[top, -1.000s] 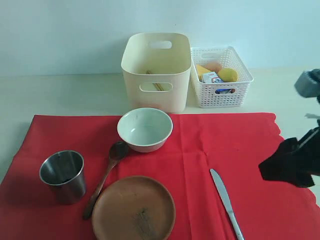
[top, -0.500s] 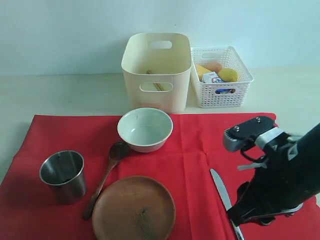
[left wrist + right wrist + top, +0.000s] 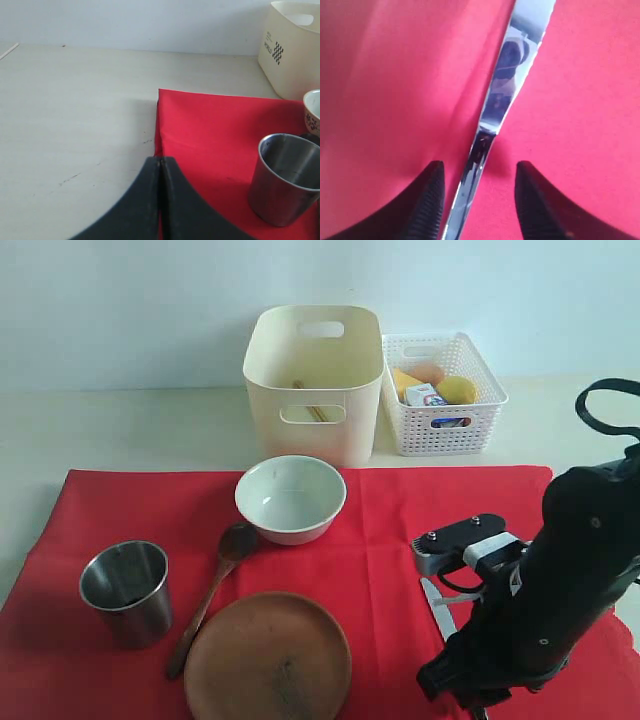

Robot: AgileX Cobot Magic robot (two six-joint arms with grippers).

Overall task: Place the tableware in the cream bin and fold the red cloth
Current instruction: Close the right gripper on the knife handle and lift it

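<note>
The red cloth [image 3: 380,540] lies flat under a pale bowl [image 3: 290,497], a steel cup [image 3: 125,590], a dark wooden spoon [image 3: 210,595], a brown plate [image 3: 268,655] and a steel table knife [image 3: 437,605]. The cream bin [image 3: 313,380] stands behind the cloth. My right gripper [image 3: 479,172] is part shut and closing, low over the cloth, its fingers either side of the knife [image 3: 512,85] handle without touching it. My left gripper [image 3: 160,165] is shut on nothing, near the cloth's [image 3: 210,125] left edge, with the cup [image 3: 285,180] beside it. The exterior view does not show the left arm.
A white lattice basket [image 3: 443,395] with food items and a small carton stands right of the cream bin. Thin wooden sticks [image 3: 312,405] lie inside the bin. The right arm [image 3: 550,590] covers the cloth's front right part. Bare table lies left of the cloth [image 3: 75,125].
The right arm came in from the right edge, swung over the knife and dropped lower and a little left above it. The tableware has not moved.
</note>
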